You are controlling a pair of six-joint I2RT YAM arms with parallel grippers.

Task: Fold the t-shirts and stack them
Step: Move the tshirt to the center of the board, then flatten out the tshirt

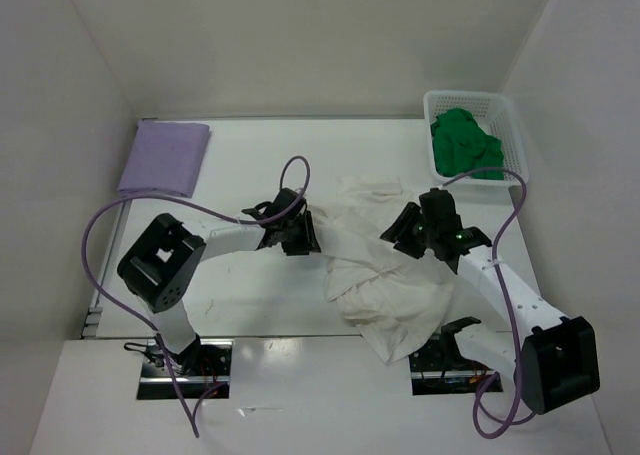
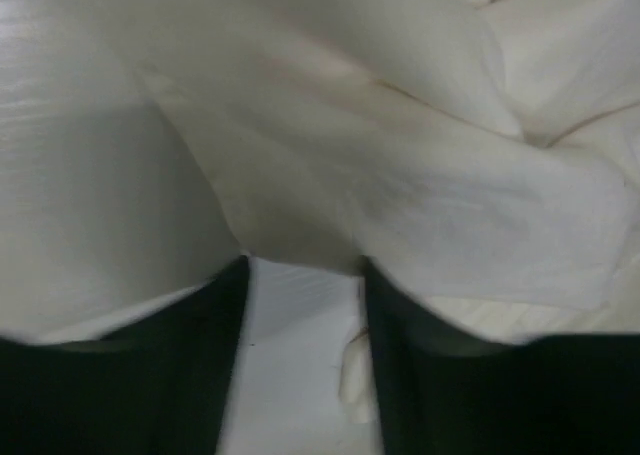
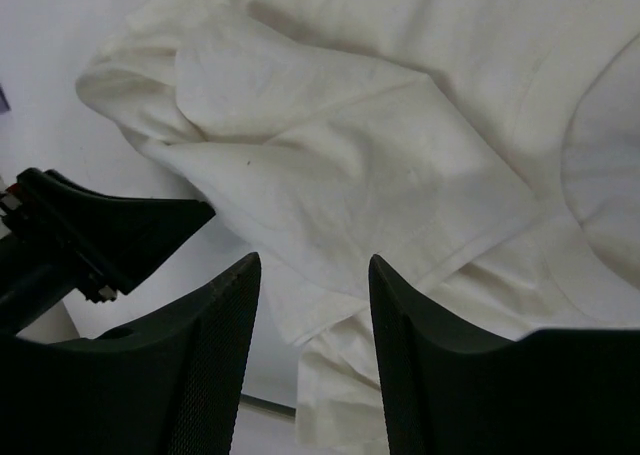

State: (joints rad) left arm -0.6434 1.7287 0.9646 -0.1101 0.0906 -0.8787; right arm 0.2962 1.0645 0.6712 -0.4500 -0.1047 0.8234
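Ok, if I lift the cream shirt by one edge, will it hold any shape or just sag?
It will probably sag: the cream shirt lies rumpled in soft overlapping folds, so it looks floppy. It is likely light, since its layers lie thin and nearly flat in the right wrist view. A push would probably bunch it up rather than slide it whole.

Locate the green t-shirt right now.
In the top view, the green t-shirt lies bunched inside the white basket in the far right corner.
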